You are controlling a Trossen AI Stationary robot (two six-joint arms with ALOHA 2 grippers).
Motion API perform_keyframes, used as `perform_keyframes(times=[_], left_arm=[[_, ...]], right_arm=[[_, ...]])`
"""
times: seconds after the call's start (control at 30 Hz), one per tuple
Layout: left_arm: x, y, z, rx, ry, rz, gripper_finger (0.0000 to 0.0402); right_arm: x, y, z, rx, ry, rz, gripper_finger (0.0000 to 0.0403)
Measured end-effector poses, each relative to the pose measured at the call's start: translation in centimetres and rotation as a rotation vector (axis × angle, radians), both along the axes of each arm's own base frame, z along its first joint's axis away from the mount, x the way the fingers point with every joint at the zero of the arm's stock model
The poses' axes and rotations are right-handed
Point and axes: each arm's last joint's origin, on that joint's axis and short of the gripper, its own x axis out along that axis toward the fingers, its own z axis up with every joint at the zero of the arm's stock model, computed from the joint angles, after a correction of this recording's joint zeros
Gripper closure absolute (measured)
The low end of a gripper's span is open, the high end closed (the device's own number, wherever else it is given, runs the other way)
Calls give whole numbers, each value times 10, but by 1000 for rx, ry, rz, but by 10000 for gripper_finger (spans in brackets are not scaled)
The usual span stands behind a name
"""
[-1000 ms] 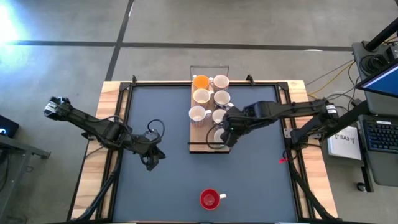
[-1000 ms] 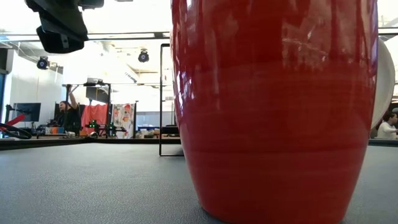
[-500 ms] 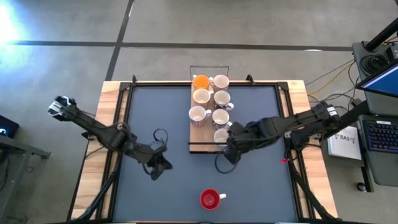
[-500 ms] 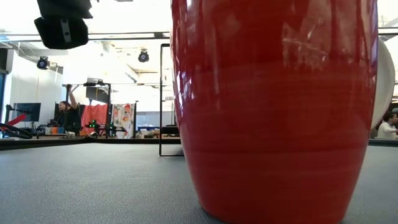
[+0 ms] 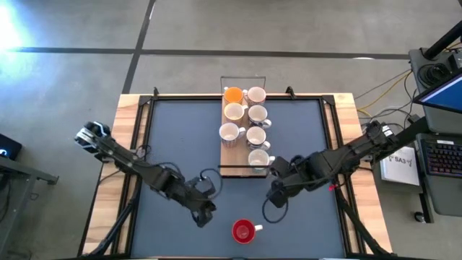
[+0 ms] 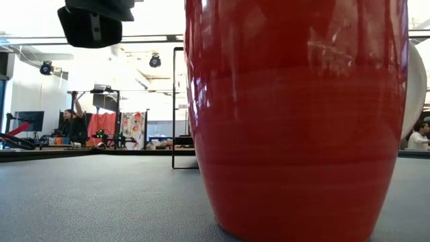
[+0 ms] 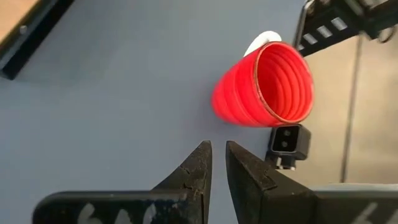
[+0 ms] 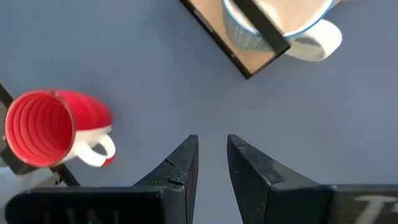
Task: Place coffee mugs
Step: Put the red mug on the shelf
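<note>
A red mug (image 5: 243, 231) with a white handle stands upright on the dark mat near the table's near edge. It also shows in the left wrist view (image 7: 261, 84) and the right wrist view (image 8: 53, 127), and it fills the low view (image 6: 302, 121). An orange mug (image 5: 232, 94) and several white mugs (image 5: 255, 135) stand on the wooden board (image 5: 225, 148). My left gripper (image 5: 204, 215) hovers just left of the red mug, fingers nearly together. My right gripper (image 5: 276, 196) hovers between the board's near end and the red mug, fingers a narrow gap apart.
A thin black bar (image 5: 242, 167) crosses the board's near end, and a wire frame (image 5: 243, 77) stands at its far end. A small black camera (image 7: 286, 143) sits on the table right beside the red mug. Bare mat lies to the left (image 5: 173, 137) and right (image 5: 303, 130) of the board.
My right gripper has drawn back from the white mug at the board's near end, moving toward the near edge and slightly right; that mug stays on the board. My left gripper has travelled right and toward the near edge, closing on the red mug.
</note>
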Motion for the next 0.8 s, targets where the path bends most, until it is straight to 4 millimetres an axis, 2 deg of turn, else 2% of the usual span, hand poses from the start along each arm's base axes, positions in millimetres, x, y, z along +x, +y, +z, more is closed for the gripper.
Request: perform_keyframes(times=[0.23,0.43,0.8], left_arm=[[33,-31,-1,68,88,1,372],[41,-35,17,104,103,26,372],[51,-37,2,125,132,42,372]], right_arm=[[-7,14,0,-29,-19,26,332],[-11,21,-1,-45,-21,55,327],[-13,21,-15,-85,12,47,311]])
